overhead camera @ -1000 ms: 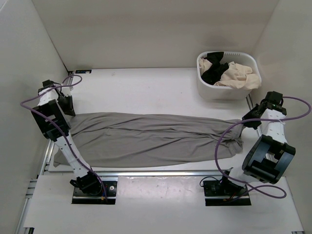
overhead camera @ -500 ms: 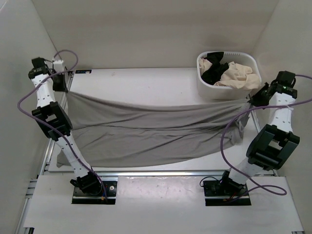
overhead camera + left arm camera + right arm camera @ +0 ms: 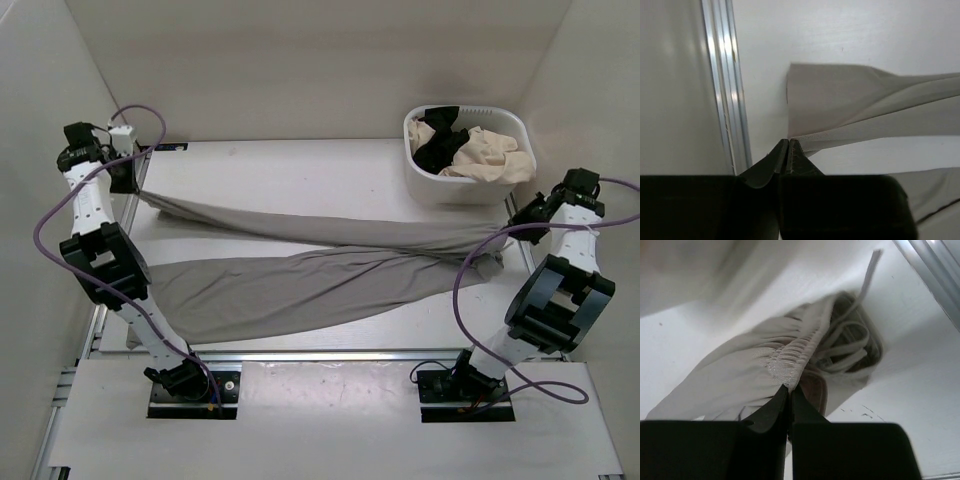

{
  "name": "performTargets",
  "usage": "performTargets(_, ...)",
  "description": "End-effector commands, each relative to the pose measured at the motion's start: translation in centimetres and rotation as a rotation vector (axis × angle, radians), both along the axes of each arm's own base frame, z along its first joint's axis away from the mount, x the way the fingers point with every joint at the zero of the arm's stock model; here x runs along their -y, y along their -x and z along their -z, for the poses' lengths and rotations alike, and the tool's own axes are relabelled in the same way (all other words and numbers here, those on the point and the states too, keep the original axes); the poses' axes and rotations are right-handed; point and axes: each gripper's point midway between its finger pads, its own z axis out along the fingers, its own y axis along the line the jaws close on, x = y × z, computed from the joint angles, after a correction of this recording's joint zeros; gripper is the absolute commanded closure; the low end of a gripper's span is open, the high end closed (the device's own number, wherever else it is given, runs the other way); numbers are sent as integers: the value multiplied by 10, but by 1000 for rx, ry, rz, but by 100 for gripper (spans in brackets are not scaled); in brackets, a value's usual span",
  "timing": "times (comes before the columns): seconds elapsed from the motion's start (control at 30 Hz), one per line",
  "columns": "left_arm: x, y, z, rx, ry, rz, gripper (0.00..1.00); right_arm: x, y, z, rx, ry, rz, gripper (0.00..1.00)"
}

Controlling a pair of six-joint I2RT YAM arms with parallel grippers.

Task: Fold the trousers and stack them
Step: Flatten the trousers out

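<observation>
Trousers: mid-grey soft fabric trousers [image 3: 300,285] on white table [image 3: 300,170], long axis left-right, waist rightward.
Left gripper [image 3: 128,172]: clenched on far leg's hem.
Right gripper [image 3: 520,215]: clenched on gathered waistband.
Right wrist view only: pale drawstring loops [image 3: 850,340].

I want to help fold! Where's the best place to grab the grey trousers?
At their two ends, coming in from the outer sides: the trousers lie stretched long, left to right. The left gripper pinches a leg hem, the right gripper the gathered waistband, both shut on thin edges.
</observation>
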Motion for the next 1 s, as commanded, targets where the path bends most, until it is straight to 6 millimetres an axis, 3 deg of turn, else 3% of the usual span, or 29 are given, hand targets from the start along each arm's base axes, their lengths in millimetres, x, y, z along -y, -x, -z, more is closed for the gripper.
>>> performTargets(0.0, -15, 16, 8, -32, -16, -46, 86, 3, 10, -5, 31, 24, -19, 100)
performTargets(0.13, -13, 15, 12, -37, -5, -40, 86, 1, 20, 7, -5, 3, -10, 98)
performTargets(0.3, -15, 7, 6, -14, 1, -40, 86, -6, 8, 25, -32, -95, -36, 85)
performTargets(0.37, -16, 5, 8, -16, 7, -47, 86, -2, 1, 30, -27, -98, -28, 85)
performTargets(0.43, -17, 2, 9, -16, 7, -47, 86, 0, -4, 30, -20, -100, -18, 95)
performTargets(0.47, -16, 2, 9, -15, 13, -53, 86, 3, -10, 28, 2, -87, -19, 100)
performTargets(0.53, -14, -3, 5, 4, 29, -35, 86, 0, -17, 16, 56, -60, -12, 100)
performTargets(0.57, -17, -10, -8, 42, 19, -43, 86, 7, -28, 6, 115, -29, 8, 100)
performTargets(0.63, -20, -22, -8, 70, 38, -60, 86, 7, -37, 1, 141, -39, 54, 100)
performTargets(0.67, -24, -31, -18, 104, 29, -67, 86, 13, -45, -10, 173, -22, 69, 100)
performTargets(0.77, -23, -58, -8, 124, 90, -76, 86, 4, -66, -9, 169, -40, 47, 91)
performTargets(0.83, -26, -66, 0, 120, 107, -91, 85, -6, -72, 4, 125, -54, 9, 66)
performTargets(0.87, -17, -72, 5, 110, 102, -78, 69, -12, -72, 6, 82, -37, -27, 53)
performTargets(0.9, -9, -72, 13, 91, 110, -68, 56, -22, -70, 0, 49, -22, -66, 50)
performTargets(0.93, -10, -69, 19, 74, 110, -75, 31, -23, -68, 0, 15, 14, -83, 44)
performTargets(0.97, -10, -65, 16, 73, 103, -81, 25, -21, -63, -2, -19, 73, -106, 42)
